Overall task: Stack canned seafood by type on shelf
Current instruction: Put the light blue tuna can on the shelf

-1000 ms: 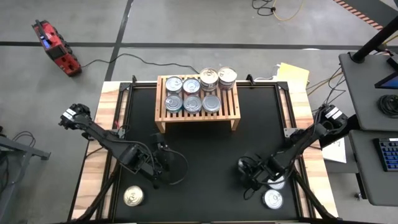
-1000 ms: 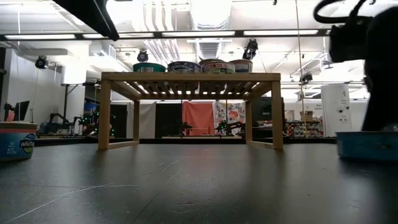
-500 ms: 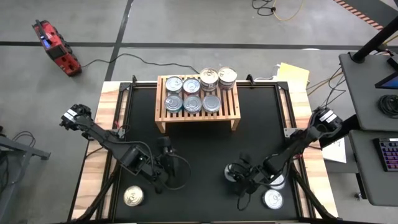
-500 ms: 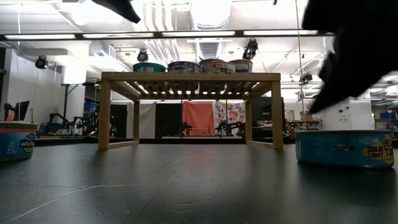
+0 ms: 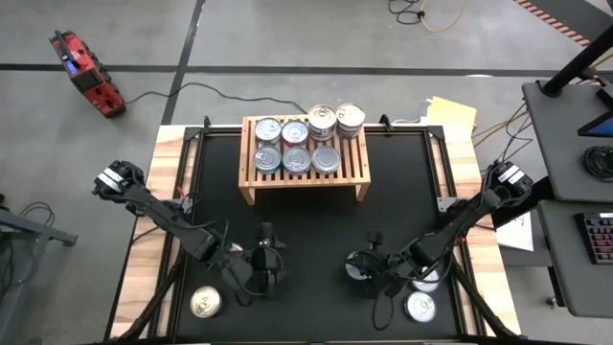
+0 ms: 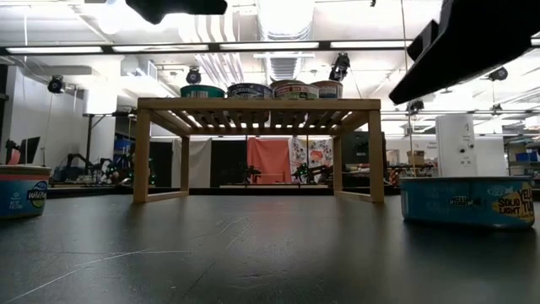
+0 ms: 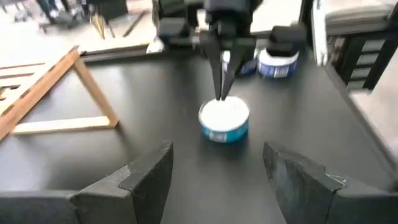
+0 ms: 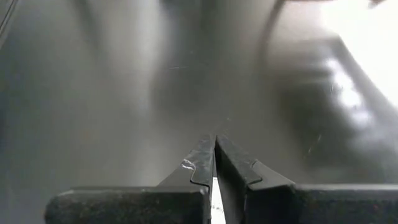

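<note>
Currently, the shelf (image 5: 303, 159) is positioned at the middle of the worktop's (image 5: 393, 206) far edge, with several cans (image 5: 295, 146) arranged on its slatted top; from the low view only their upper rims are seen above the slats.

The left pincer (image 5: 265, 261) is held above the worktop toward the near edge, left of centre. In the left wrist view its fingers (image 7: 146, 180) are seen spread apart with nothing between them.

The right pincer (image 5: 369, 272) is located right of centre near the near edge, raised above a loose can (image 5: 358, 267). Its fingers (image 8: 214, 163) are pressed fully together in the right wrist view, and nothing is gripped. The low view shows the closed tips clear of that can's lid (image 7: 224, 114); the high view does not resolve this gap.

A gold-lidded can (image 5: 204, 303) lies near the near-left corner. Two further cans (image 5: 420, 305) lie near the near-right corner, beside the right arm.
</note>
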{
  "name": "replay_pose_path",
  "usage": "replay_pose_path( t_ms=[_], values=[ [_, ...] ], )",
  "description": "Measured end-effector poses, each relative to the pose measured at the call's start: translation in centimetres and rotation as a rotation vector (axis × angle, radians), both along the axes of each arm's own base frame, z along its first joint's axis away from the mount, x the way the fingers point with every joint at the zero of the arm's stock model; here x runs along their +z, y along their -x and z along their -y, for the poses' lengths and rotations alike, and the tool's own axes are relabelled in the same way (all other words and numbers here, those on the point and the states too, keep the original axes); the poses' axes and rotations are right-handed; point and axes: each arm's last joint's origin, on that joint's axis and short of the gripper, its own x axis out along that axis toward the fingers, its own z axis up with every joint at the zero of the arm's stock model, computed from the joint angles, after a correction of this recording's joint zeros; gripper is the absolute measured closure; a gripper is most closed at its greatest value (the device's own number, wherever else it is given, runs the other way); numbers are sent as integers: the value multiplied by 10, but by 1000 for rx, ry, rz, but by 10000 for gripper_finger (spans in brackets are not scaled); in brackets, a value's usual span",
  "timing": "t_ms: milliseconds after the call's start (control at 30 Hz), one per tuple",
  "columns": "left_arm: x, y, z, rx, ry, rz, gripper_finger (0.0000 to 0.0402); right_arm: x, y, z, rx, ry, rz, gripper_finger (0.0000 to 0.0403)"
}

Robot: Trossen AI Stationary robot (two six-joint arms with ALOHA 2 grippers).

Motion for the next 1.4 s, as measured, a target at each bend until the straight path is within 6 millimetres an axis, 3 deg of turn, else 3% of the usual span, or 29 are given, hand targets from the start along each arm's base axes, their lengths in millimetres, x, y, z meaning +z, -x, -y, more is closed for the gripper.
replay_pose_path(
  t_ms=[333,500,700,1000,1400],
  values=[
    [-12,4,-3,-14,90,192,169,-10,12,-15,269,147,166,394],
    [-10,4,-3,6,97,211,169,-21,21,-11,280,125,215,394],
    [-10,4,-4,8,83,213,169,-34,30,-10,340,-93,121,393],
    [-9,4,-4,4,68,214,169,-34,48,-33,453,-351,10,393],
    [-12,2,-2,2,62,217,169,-47,70,-40,250,-533,-206,393]
  ],
)
